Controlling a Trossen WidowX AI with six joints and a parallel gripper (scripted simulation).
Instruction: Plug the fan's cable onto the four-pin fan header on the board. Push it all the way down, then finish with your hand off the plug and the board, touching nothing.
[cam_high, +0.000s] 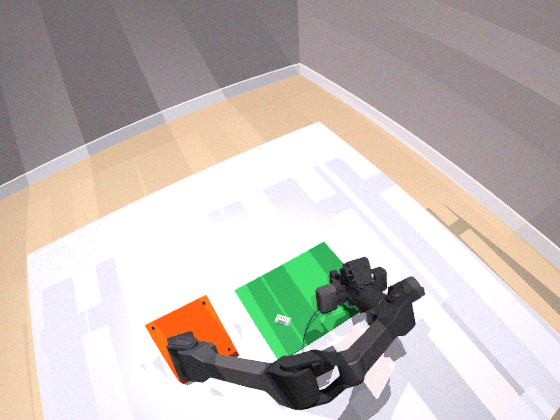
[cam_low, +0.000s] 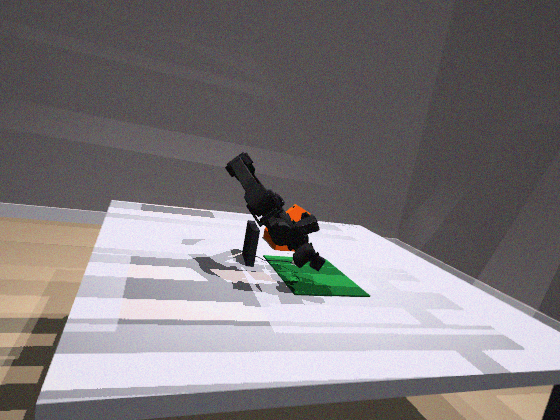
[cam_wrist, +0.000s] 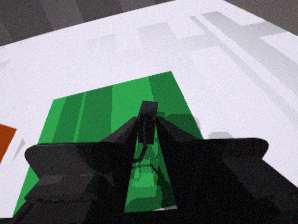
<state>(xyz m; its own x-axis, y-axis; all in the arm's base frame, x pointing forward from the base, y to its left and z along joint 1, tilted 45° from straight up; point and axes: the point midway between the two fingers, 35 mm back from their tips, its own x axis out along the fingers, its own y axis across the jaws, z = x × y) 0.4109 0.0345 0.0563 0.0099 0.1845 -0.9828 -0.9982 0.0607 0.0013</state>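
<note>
The green board (cam_high: 260, 298) (cam_low: 345, 286) (cam_wrist: 127, 95) lies flat on the table. The small white four-pin header (cam_high: 283, 320) stands near its left front part. My gripper (cam_high: 328, 298) (cam_low: 310, 258) (cam_wrist: 146, 120) is shut on the fan's dark plug (cam_wrist: 149, 109), above the board and to the right of the header in the top view. The hand is strongly tilted. The plug is hidden by the fingers in the top and exterior views. The thin dark cable (cam_high: 306, 331) (cam_wrist: 144, 152) hangs from the plug. The dark fan (cam_low: 250, 243) stands upright beside the board; the arm hides it in the top view.
The orange base plate (cam_high: 200, 316) (cam_low: 297, 212) (cam_wrist: 5, 140) lies left of the board in the top view, under the arm's base. The arm's links (cam_high: 235, 369) (cam_low: 257, 195) reach over the area in front of the board. Strong striped shadows cross the white table (cam_high: 165, 235).
</note>
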